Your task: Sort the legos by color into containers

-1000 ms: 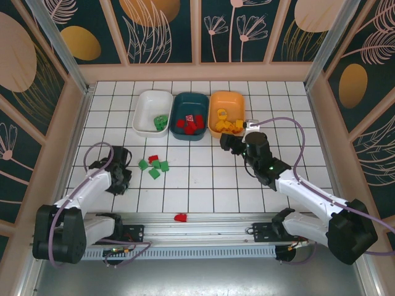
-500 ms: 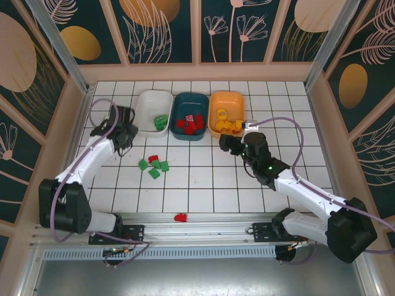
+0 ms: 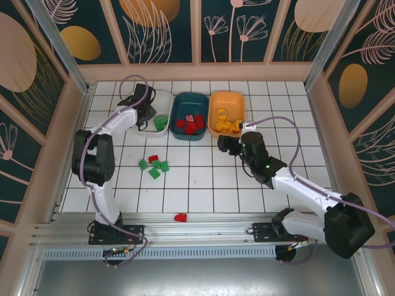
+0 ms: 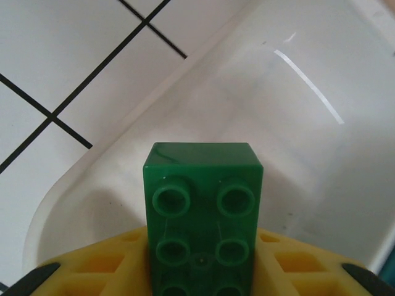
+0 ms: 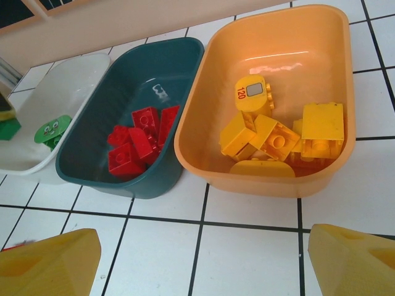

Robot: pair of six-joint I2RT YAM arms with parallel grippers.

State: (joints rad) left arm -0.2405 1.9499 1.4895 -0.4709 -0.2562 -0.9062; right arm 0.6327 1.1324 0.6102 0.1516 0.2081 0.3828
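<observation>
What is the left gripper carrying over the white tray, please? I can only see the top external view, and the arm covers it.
Observer: The left wrist view shows a green lego clamped in the left gripper, studs toward the camera, above the inside of the white tray.
Operator: Thank you. Is the right gripper free?
Observer: Yes. In the right wrist view the right gripper stands open and empty, just short of the orange tray.
Operator: Is there anything unusual in that tray?
Observer: One yellow lego in it is marked 120.
</observation>
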